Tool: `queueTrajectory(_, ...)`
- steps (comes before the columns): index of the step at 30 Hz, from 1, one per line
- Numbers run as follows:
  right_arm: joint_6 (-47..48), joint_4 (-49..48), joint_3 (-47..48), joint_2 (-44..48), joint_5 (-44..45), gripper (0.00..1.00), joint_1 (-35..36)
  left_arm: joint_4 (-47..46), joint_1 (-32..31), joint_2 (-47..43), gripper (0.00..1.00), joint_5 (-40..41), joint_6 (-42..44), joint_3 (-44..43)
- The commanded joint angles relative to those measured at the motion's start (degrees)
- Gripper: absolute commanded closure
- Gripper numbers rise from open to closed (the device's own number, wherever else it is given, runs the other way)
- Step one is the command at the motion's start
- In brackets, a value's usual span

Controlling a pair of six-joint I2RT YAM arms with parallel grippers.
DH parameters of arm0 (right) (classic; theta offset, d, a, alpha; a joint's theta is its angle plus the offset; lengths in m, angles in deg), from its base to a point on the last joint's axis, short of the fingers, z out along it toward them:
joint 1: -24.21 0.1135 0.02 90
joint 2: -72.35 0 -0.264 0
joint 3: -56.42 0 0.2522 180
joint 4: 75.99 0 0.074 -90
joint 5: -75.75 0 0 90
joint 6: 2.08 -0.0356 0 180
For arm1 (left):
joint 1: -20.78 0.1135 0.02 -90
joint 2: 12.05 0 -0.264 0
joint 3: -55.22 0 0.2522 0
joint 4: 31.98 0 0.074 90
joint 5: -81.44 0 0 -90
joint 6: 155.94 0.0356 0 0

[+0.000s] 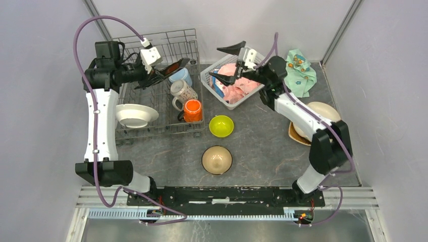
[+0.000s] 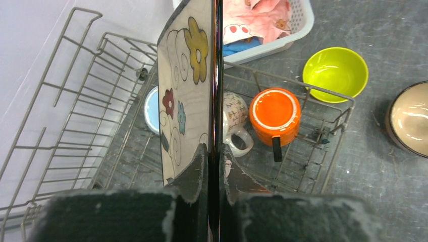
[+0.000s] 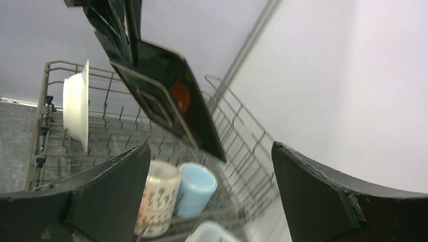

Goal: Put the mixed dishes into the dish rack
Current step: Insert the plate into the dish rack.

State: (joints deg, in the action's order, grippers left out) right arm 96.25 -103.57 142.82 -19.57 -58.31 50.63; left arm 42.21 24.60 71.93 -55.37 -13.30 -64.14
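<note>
You are holding the square plate (image 2: 186, 91) tilted in the air over the rear half of the rack (image 1: 171, 40), clear of the wires. The left gripper (image 2: 214, 156) is clamping it by one edge, fingers pressed together on the rim.

- **Rack:** If you are lowering off line with the tines, the plate's lower corner is likely to catch a wire and twist in the narrow grip.
- **Square plate:** An edge grip is giving little hold, so a sudden move is likely to make the plate slip or swing.
- **White plate (image 1: 134, 115):** It is sitting in the rack's left front, well apart from the drop path, so the risk is low.
- **Mugs:** The patterned mug (image 1: 182, 92) and blue mug (image 1: 180, 75) are sitting just below the plate. Releasing too early is risking a strike or chip, and the orange mug (image 1: 192, 110) is standing near them.
- **Right gripper (image 1: 216, 63):** It is hovering over the white basket (image 1: 209, 80) with fingers wide apart and holding nothing. It is pointing toward the rack, so moving both arms together is risking contact.
</note>
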Motion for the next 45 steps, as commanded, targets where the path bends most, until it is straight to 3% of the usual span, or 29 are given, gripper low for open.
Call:
queueTrajectory(1,3.54,-6.12,13.90,-8.61,-13.92,0.07,1.19,-5.88,0.05,-2.09,0.98,-9.15,7.06,-5.14)
queueTrajectory(6,-2.09,-5.94,26.65,-19.33,-18.96,0.10,3.95,-2.55,0.10,-1.90,0.98,-9.51,8.77,-6.08)
queueTrajectory(14,7.91,5.67,31.40,-24.19,-18.57,0.07,7.36,-0.06,0.13,-3.29,0.98,-10.90,11.32,-5.80)
queueTrajectory(18,8.49,10.61,36.71,-27.95,-18.11,0.11,8.23,3.10,0.13,-4.22,0.98,-11.76,18.57,-3.22)
queueTrajectory(23,6.16,11.46,38.20,-29.98,-18.42,0.34,9.18,5.22,0.06,-5.25,0.98,-11.20,22.38,-2.56)
queueTrajectory(30,11.69,17.99,36.02,-27.86,-19.32,0.41,10.51,5.40,0.12,-7.17,0.98,-8.27,23.27,-1.33)
queueTrajectory(34,9.77,15.76,34.12,-26.68,-18.48,0.64,10.91,4.24,0.05,-8.63,0.98,-6.77,23.20,0.51)
queueTrajectory(39,2.78,5.38,30.42,-24.95,-19.06,0.98,11.10,-6.76,0.07,-13.57,0.98,-2.35,16.74,6.97)
queueTrajectory(45,-3.33,-4.52,27.83,-23.92,-17.76,1.00,11.30,-25.14,0.10,-21.22,0.96,1.82,8.09,18.57)
